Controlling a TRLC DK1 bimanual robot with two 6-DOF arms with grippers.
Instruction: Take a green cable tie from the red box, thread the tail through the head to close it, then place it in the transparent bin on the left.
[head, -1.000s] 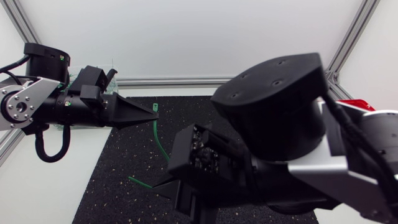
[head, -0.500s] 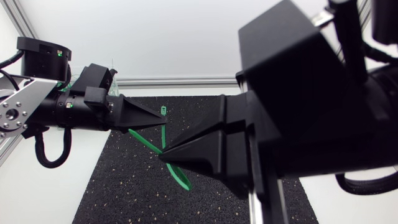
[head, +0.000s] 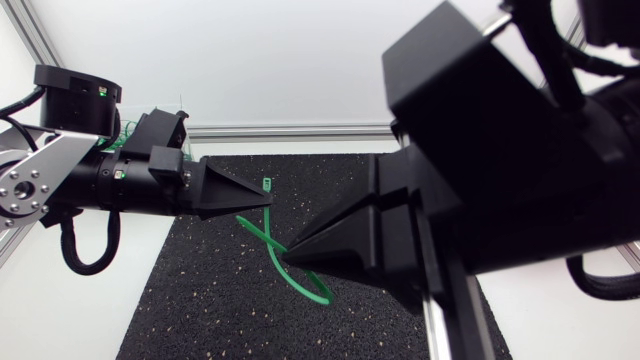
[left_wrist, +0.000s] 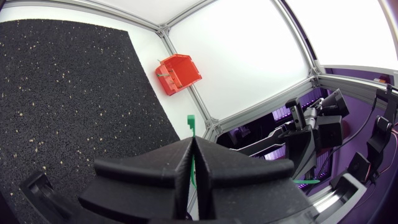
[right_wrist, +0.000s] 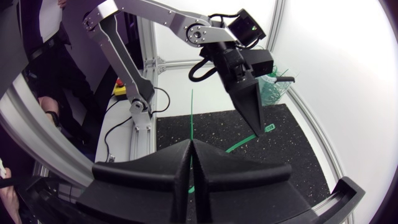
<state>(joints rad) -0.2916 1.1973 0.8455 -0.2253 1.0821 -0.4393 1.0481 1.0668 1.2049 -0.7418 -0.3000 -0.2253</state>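
Item: green cable tie (head: 272, 238), held in air above black mat (head: 200, 290), centre. L gripper (head: 268, 197) clenched on strap just below tie's head. R gripper (head: 290, 255) clamped mid-strap, tail poking past its tips. Loop closed or not: can't tell. The red box (left_wrist: 178, 74) sits by table's R edge, off mat; head view hides it behind R arm. The transparent bin (right_wrist: 273, 87) is at L rear edge, mostly behind L arm.

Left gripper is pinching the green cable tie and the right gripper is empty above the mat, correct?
Not quite: the right gripper is shut on the green cable tie too, as the right wrist view shows. The left gripper does pinch it.
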